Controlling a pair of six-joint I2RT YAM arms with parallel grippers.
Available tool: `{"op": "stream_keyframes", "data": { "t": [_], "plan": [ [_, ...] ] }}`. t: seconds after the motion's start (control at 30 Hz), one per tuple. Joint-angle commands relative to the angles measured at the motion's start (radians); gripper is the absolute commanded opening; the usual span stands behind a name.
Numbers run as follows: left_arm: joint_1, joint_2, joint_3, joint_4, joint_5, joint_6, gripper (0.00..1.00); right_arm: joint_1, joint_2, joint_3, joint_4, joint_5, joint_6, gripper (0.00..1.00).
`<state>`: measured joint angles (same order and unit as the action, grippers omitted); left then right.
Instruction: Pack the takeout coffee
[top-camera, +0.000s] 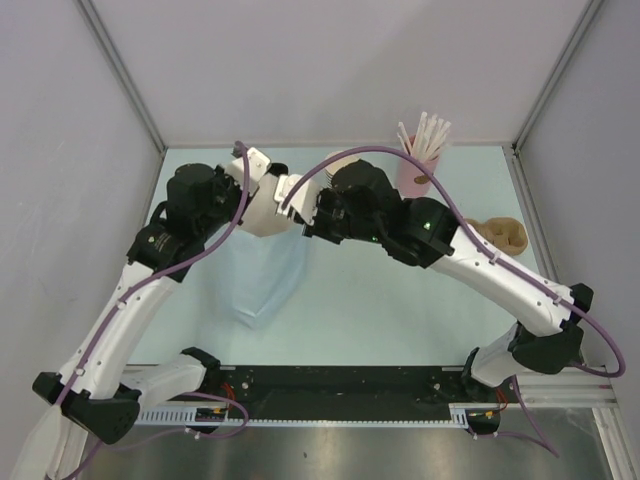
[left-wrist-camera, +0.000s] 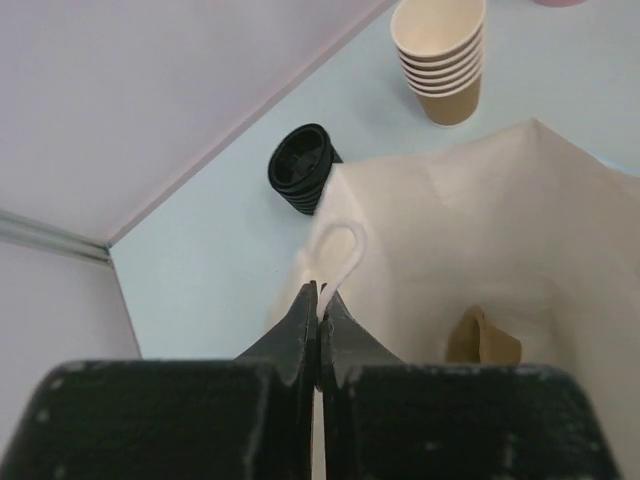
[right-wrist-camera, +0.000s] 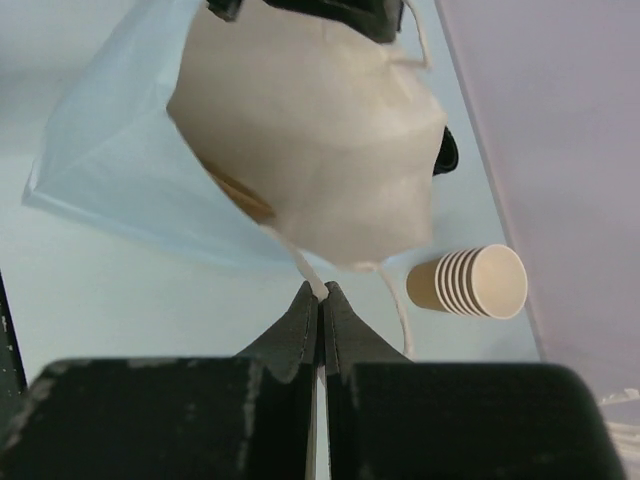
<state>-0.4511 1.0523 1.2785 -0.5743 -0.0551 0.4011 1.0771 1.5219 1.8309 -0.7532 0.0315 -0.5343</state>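
- The left fingers (left-wrist-camera: 305, 318) are pressing together on a white handle (left-wrist-camera: 345, 245) of the bag (left-wrist-camera: 470, 220), pinching it at the bag's rim.
- The black lids (left-wrist-camera: 300, 168) are sitting in a stack on the worktop (left-wrist-camera: 200, 260), just behind that corner of the bag.
- The bag is hanging open between the two arms, its mouth showing in both wrist views.
- The cup carrier (left-wrist-camera: 483, 340) is lying low inside the bag, showing only as a brown shape.
- The right fingers (right-wrist-camera: 305, 315) are pressing together on the other handle (right-wrist-camera: 293, 260), pinching the cord just above the bag.
- The cups (right-wrist-camera: 470, 283) are standing nested and lidless beside the bag, apart from it.
- The pink cup (top-camera: 415, 172) is holding white sticks at the far right of the worktop.
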Motion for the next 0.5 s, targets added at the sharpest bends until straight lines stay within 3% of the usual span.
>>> {"op": "stream_keyframes", "data": {
  "t": [0.0, 0.17, 0.3, 0.47],
  "plan": [
    [0.015, 0.000, 0.110, 0.050, -0.092, 0.036, 0.00, -0.048, -0.060, -0.001, 0.060, -0.021, 0.017, 0.00],
    [0.020, 0.021, 0.220, 0.018, -0.052, 0.030, 0.00, -0.026, -0.118, -0.191, 0.072, -0.077, -0.047, 0.00],
    [0.020, 0.054, 0.197, 0.011, -0.023, 0.007, 0.00, 0.033, -0.152, -0.431, 0.107, -0.004, -0.127, 0.00],
    [0.020, 0.071, 0.150, 0.018, 0.024, -0.018, 0.00, 0.070, -0.170, -0.532, 0.091, -0.021, -0.145, 0.00]
  ]
}}
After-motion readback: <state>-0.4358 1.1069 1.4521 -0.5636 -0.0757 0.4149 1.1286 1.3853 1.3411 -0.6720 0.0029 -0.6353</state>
